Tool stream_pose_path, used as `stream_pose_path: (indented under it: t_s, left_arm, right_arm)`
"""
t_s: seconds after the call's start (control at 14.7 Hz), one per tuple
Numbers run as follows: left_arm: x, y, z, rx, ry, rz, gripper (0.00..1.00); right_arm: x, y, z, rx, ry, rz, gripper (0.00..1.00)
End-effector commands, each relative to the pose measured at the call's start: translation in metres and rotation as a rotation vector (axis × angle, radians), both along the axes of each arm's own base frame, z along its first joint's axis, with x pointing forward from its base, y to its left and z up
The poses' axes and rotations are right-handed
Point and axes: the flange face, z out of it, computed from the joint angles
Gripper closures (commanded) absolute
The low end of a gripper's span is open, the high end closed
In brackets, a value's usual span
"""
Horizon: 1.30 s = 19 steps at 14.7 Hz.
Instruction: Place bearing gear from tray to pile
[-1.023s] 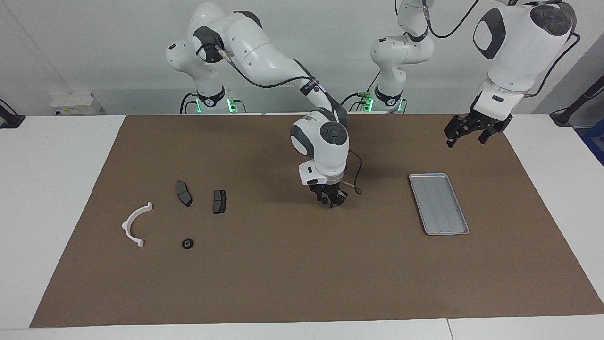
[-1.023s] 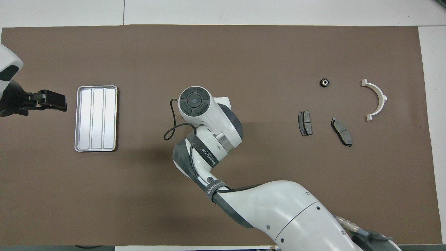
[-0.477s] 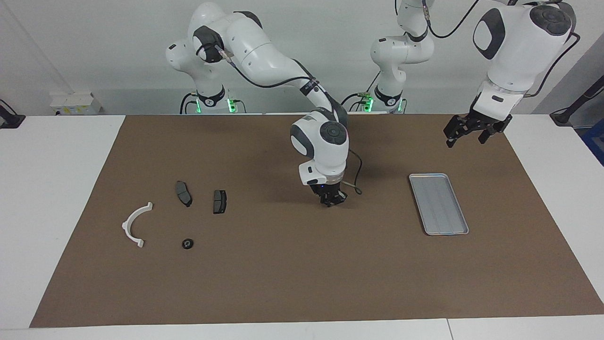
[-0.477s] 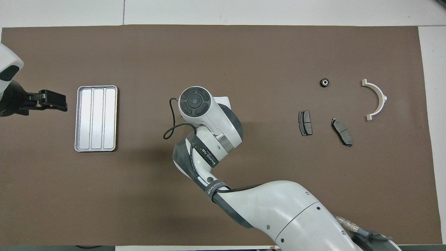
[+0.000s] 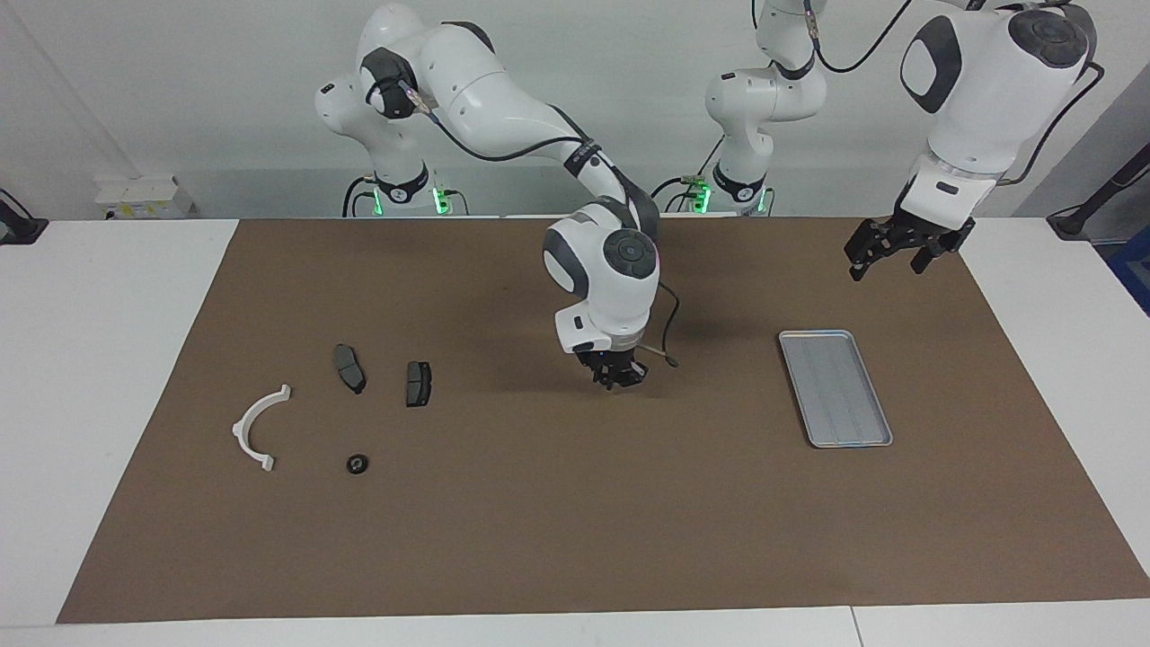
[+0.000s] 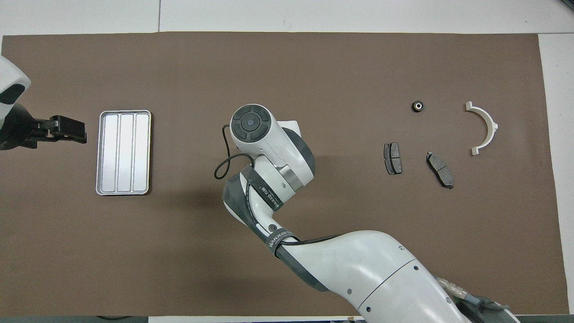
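Small black round bearing gear [image 5: 357, 464] lies by white half-ring plastic bracket [image 5: 256, 428]; right gripper [image 5: 613, 378] fingers pinched on something mid-desk; left gripper [image 5: 898, 250] fingers wide, waiting near flat silver-grey ribbed metal tray [image 5: 835, 387].

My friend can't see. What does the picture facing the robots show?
The right gripper is shut on something above the middle of a brown mat. The left gripper waits, open, near the empty tray. Toward the right arm's end lie a white half-ring bracket, two brake pads and a small bearing gear.

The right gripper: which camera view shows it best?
The facing view. There the right gripper hangs in plain sight over the bare mat, between the tray and the pads, fingertips shut on something. In the overhead view the arm's own wrist covers it completely.
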Motion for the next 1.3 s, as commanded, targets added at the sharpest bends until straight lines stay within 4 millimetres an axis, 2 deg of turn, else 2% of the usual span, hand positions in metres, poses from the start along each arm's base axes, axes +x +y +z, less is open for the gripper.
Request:
stream_pose_path:
  t_s: [0.0, 0.07, 0.2, 0.41, 0.48, 0.75, 0.89, 1.02, 1.23]
  left_arm:
    - [-0.005, 0.000, 0.004, -0.007, 0.002, -0.008, 0.00]
    - [-0.005, -0.001, 0.004, -0.007, 0.002, -0.010, 0.00]
    - [-0.005, 0.000, 0.004, -0.007, 0.002, -0.006, 0.00]
    - [-0.005, 0.000, 0.004, -0.007, 0.002, -0.006, 0.00]
    - [-0.005, 0.000, 0.004, -0.007, 0.002, -0.008, 0.00]
    - [-0.005, -0.001, 0.004, -0.007, 0.002, -0.008, 0.00]
    - [-0.005, 0.000, 0.004, -0.007, 0.002, -0.008, 0.00]
    - [-0.005, 0.000, 0.004, -0.007, 0.002, -0.008, 0.00]
    - [-0.005, 0.000, 0.004, -0.007, 0.002, -0.006, 0.00]
  right_arm:
    - [0.028, -0.081, 0.058, 0.018, 0.026, 0.151, 1.00]
    - [0.037, -0.113, 0.071, 0.022, 0.034, 0.229, 1.00]
    - [0.060, -0.189, 0.082, 0.030, 0.045, 0.360, 1.00]
    - [0.083, -0.291, 0.072, 0.043, 0.050, 0.511, 1.00]
    - [0.085, -0.316, 0.068, 0.044, 0.028, 0.548, 1.00]
    - [0.084, -0.387, 0.027, 0.030, -0.040, 0.650, 1.00]
    - [0.088, -0.431, -0.002, 0.015, -0.069, 0.689, 1.00]
    - [0.089, -0.447, -0.020, 0.007, -0.085, 0.698, 1.00]
    - [0.093, -0.457, -0.040, 0.000, -0.093, 0.693, 1.00]
